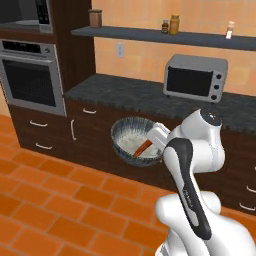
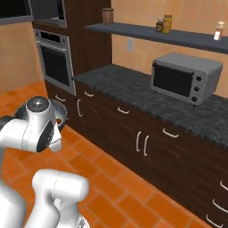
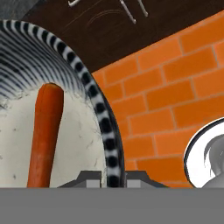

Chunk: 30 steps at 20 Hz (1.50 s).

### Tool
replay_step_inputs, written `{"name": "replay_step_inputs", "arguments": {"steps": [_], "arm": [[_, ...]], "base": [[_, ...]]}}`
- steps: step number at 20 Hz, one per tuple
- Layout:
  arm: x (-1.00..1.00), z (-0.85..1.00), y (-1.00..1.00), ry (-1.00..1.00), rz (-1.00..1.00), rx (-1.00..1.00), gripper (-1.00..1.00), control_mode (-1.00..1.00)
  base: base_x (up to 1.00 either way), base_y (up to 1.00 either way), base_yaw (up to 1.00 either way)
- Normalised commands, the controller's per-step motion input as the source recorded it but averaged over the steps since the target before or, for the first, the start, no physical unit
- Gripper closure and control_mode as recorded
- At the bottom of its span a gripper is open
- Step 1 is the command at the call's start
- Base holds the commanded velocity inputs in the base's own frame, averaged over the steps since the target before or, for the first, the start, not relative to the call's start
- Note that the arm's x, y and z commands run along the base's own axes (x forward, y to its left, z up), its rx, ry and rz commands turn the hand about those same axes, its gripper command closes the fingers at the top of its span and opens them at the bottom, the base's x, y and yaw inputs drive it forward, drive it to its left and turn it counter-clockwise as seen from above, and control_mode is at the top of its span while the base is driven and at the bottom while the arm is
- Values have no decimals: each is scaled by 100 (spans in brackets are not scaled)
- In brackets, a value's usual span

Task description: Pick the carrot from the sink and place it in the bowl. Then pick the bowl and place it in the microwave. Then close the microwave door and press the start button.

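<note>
With the gripper (image 3: 105, 178) pinching the bowl (image 1: 131, 135) rim, carrot (image 1: 143, 147) inside, you're carrying; steer toward the microwave (image 1: 30, 15), upper left.

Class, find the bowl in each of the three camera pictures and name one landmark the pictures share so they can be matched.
Left base view: the bowl is at centre, carried above the floor, the carrot inside.
Right base view: its rim peeks out at left, behind the arm.
Hand view: its striped rim curves through the left half, clamped by the tool.
Shared landmark: the orange tile floor.
</note>
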Motion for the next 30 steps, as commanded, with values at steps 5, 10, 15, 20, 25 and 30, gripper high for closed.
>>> {"name": "replay_step_inputs", "arguments": {"steps": [5,10,15,20,25,30], "arm": [[0,0,0,0,0,0,100,100],[0,0,0,0,0,0,100,100],[0,0,0,0,0,0,100,100],[0,0,0,0,0,0,100,100],[0,0,0,0,0,0,100,100],[0,0,0,0,0,0,100,100]], "base": [[100,-12,10],[100,20,8],[100,76,2],[86,100,0],[81,100,-4],[85,89,-16]]}}
